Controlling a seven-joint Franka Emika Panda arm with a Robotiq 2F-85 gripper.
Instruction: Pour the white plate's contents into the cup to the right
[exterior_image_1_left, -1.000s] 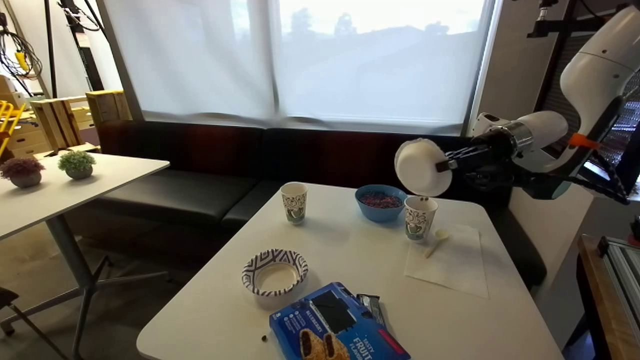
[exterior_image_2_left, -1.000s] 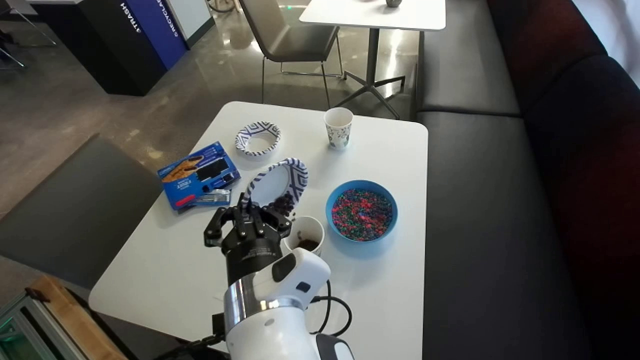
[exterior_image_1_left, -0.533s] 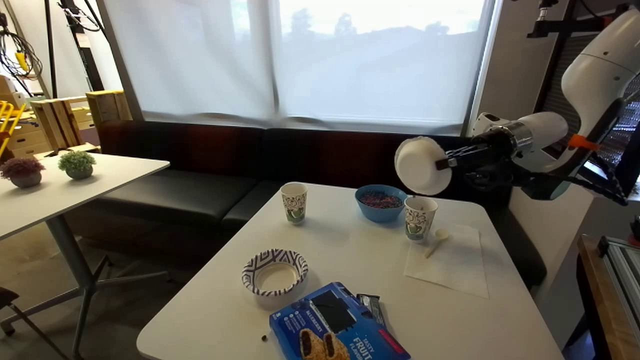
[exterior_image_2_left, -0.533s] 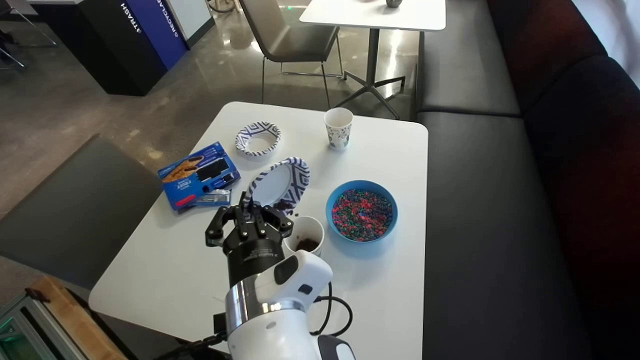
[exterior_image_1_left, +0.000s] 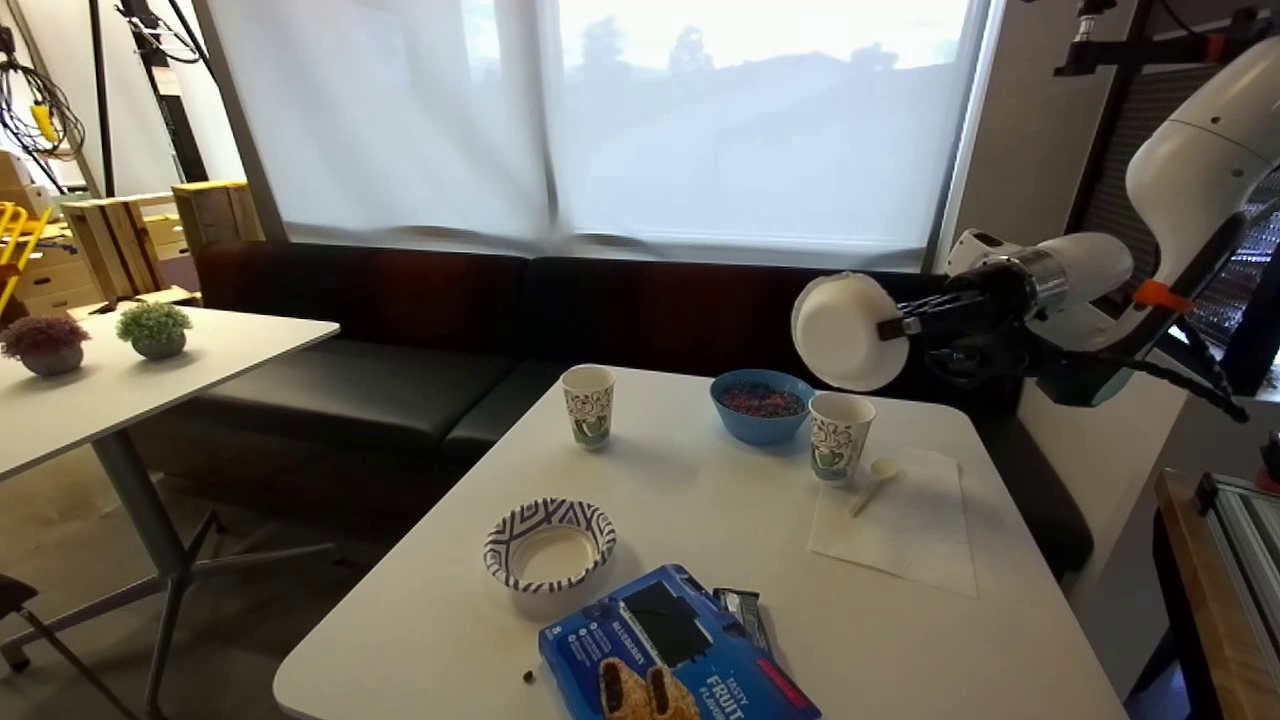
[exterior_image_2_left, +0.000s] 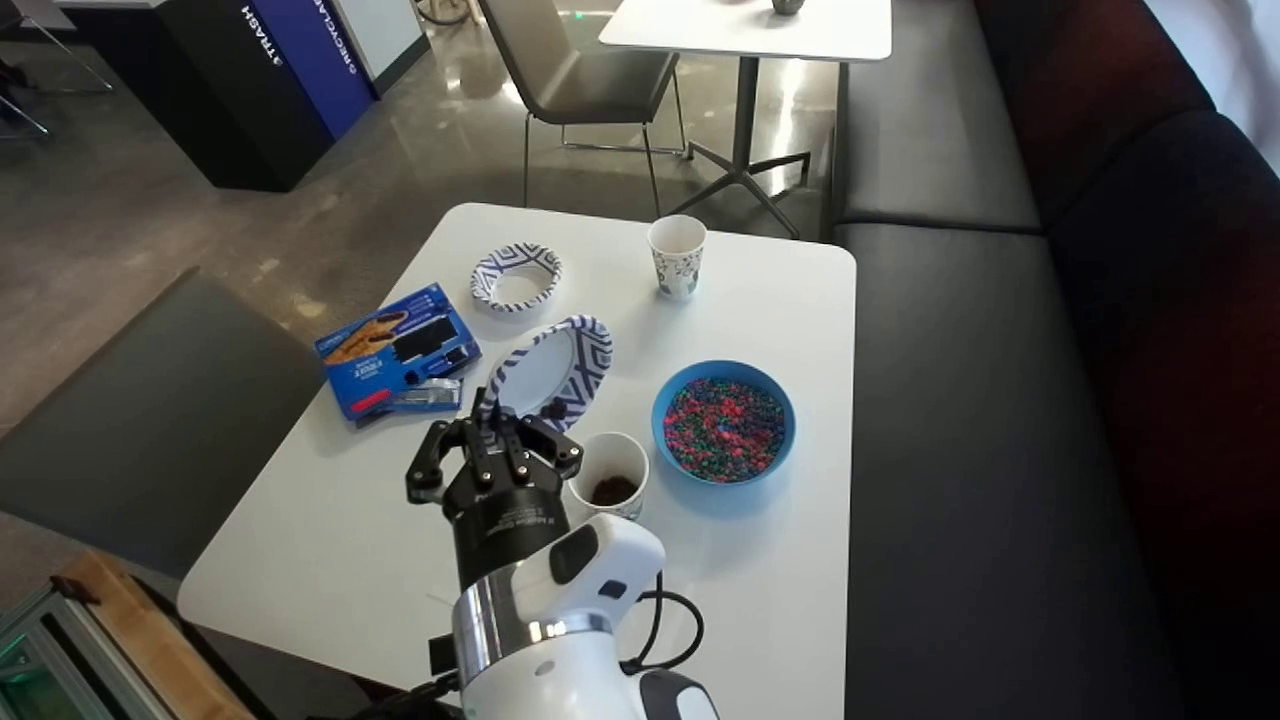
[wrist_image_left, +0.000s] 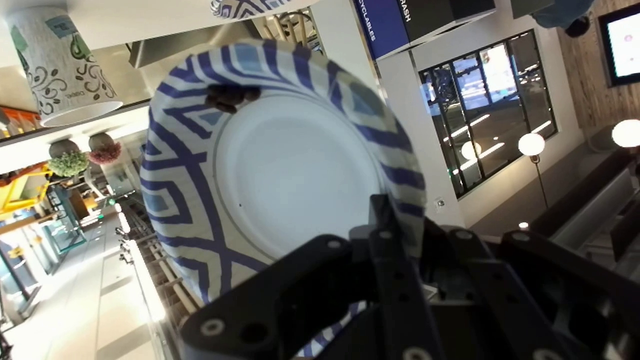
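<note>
Beyond the white table (exterior_image_2_left: 340, 540), a black-and-blue bin (exterior_image_2_left: 225, 100) reads "TRASH" and a cut-off "RECYCLA". Next lies a blue box (exterior_image_1_left: 690, 660) reading, in an exterior view, "BLUEBERRY" and "TASTY FRUIT". The gripper (exterior_image_2_left: 490, 405) pinches the rim of the white plate (exterior_image_2_left: 535, 375), which juts ahead of it, tilted, a few dark bits (exterior_image_2_left: 553, 408) on its lower side. Just right of the gripper, below the plate, stands the cup (exterior_image_2_left: 610, 455), dark bits inside; then a blue bowl (exterior_image_2_left: 723, 370).

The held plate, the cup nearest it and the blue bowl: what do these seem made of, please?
Plate: probably paper, soft sheen, from its thin, printed rim. Cup: likely paper, fairly matte, with printed walls. Blue bowl: smooth, evenly coloured, perhaps plastic; ceramic is possible.
</note>
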